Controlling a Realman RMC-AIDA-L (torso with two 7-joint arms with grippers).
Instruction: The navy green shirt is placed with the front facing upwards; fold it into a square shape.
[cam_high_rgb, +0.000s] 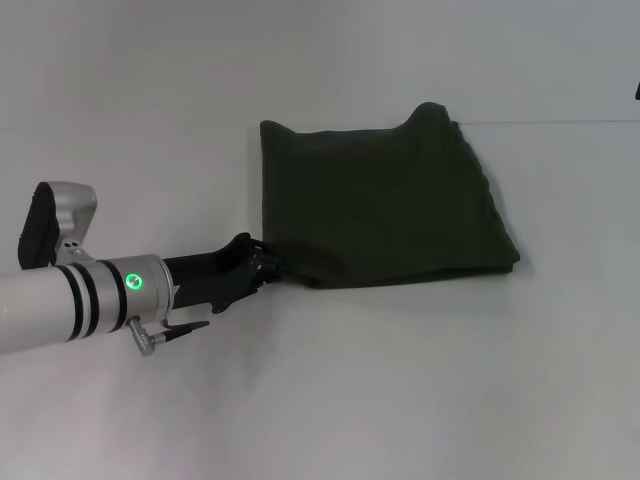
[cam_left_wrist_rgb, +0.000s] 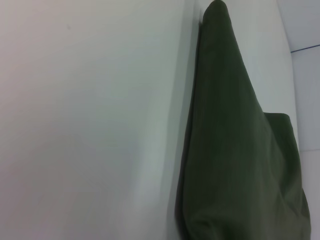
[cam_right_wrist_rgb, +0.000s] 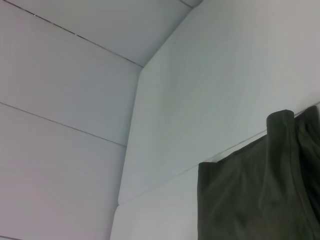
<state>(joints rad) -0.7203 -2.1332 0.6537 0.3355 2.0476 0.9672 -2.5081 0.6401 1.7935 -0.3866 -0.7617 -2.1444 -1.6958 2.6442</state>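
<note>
your dark olive-green cotton shirt (cam_high_rgb: 385, 200) lies mid-table, already folded into a rough square, so little seems left. your left gripper (cam_high_rgb: 262, 266) touches its near left corner; whether it pinches, you cannot tell.

Right wrist cam: dark green shirt (cam_right_wrist_rgb: 250, 200) fills the 4–5 o'clock corner, lying folded on the white tabletop (cam_right_wrist_rgb: 210, 90). One shirt corner is squared off, with a straight edge running off toward 6 o'clock. A raised fold of cloth pokes up along the far edge near 3 o'clock, with soft creases below it. Tabletop's edge and rounded corner run across the upper half; beyond it, from 7 to 12 o'clock, pale wall panels (cam_right_wrist_rgb: 60, 75) with thin dark seams. No end effector visible here.
</note>
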